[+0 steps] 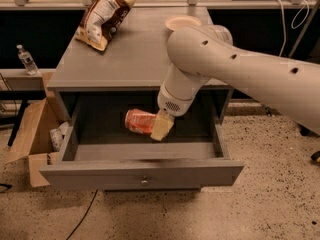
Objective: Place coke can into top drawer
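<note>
The coke can (139, 121) is red with white markings and lies on its side, held inside the open top drawer (142, 173) of the grey cabinet. My gripper (159, 127) is shut on the can's right end, its cream finger (161, 126) in front of the can. The can hangs low in the drawer cavity, left of centre; whether it touches the drawer floor I cannot tell. The drawer is pulled far out, its front panel with a small round knob (144, 182) facing the camera.
A brown-and-white chip bag (102, 15) lies at the back left of the cabinet top (125, 59). My white arm (240, 74) covers the top's right side. A cardboard box (35, 134) stands on the floor at left, with a plastic bottle (26, 59) behind it.
</note>
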Controlling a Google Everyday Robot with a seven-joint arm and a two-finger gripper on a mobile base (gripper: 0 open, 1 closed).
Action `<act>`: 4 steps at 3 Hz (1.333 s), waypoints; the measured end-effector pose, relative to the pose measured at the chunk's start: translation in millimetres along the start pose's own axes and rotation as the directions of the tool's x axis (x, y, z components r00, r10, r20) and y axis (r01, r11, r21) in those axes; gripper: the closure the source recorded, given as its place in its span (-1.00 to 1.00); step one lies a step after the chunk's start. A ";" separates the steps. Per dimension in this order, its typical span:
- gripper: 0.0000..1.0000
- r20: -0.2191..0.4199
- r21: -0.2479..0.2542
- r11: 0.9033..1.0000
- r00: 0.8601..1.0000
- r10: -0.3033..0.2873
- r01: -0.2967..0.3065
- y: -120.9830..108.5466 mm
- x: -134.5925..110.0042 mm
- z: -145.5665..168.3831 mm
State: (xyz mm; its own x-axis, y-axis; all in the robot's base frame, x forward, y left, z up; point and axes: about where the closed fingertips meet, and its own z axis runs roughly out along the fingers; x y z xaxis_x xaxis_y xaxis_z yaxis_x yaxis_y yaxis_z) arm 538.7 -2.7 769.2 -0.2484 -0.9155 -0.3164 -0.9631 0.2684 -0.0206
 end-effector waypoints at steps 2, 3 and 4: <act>1.00 0.059 0.063 0.975 0.976 0.210 -0.213 -42.0 14.9 52.4; 0.61 0.091 0.075 0.963 0.964 0.252 -0.259 -56.1 15.3 68.2; 0.02 0.110 0.071 0.954 0.953 0.282 -0.291 -60.0 19.0 82.6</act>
State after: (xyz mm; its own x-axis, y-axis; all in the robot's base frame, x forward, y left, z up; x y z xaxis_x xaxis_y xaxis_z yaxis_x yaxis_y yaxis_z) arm 600.4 -11.5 686.1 -0.4974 -0.7638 -0.4113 -0.8393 0.5437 0.0054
